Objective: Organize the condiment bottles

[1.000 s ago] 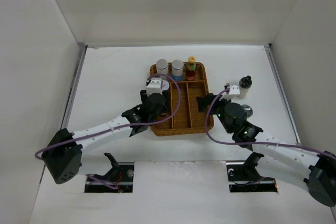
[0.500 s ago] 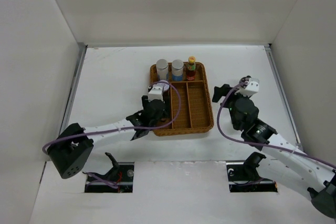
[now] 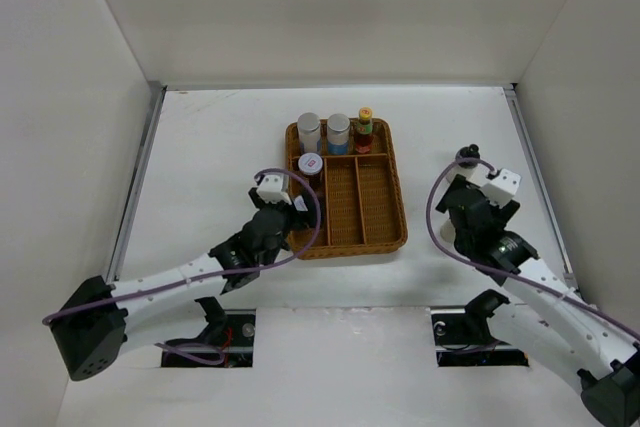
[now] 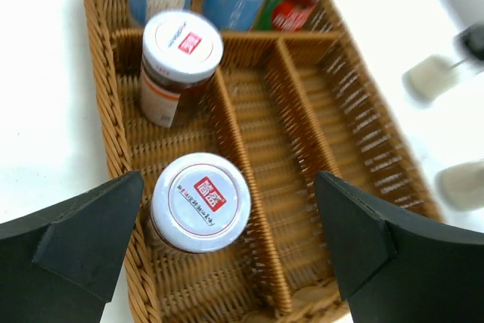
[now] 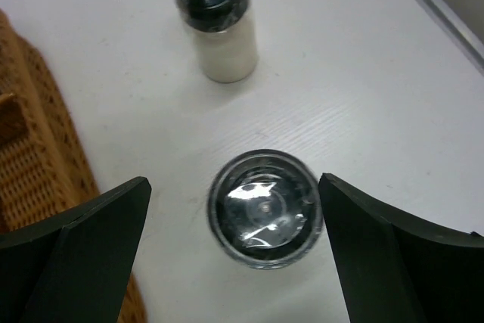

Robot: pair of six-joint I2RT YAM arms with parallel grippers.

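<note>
- Both white-lidded jars carry a red square with white Chinese characters on the lid. I can't read them from here. The sauce bottle [image 3: 365,123] has a red and green label, too blurred to read.
- The near white-lidded jar [image 4: 199,202] and the far white-lidded jar [image 4: 181,43] stand upright in the left compartment of the wicker tray [image 4: 302,134]. Two silver-lidded jars [image 3: 309,127] [image 3: 339,127] and the sauce bottle fill the back row.
- A second ago the left gripper [image 4: 228,187] was over that left compartment. It is still there, fingers spread wide and holding nothing.
- The right arm has swung away from the tray's right edge, out over the bare table [image 3: 220,147].
- The right gripper [image 5: 234,183] now slants down over the dark-lidded jar [image 5: 265,209]. Its fingers are wide apart on either side and not touching the jar.
- The black-capped bottle [image 5: 217,24] stands just beyond that jar, outside the tray.
- The left arm stretches diagonally from its base, while the right arm is bent.
</note>
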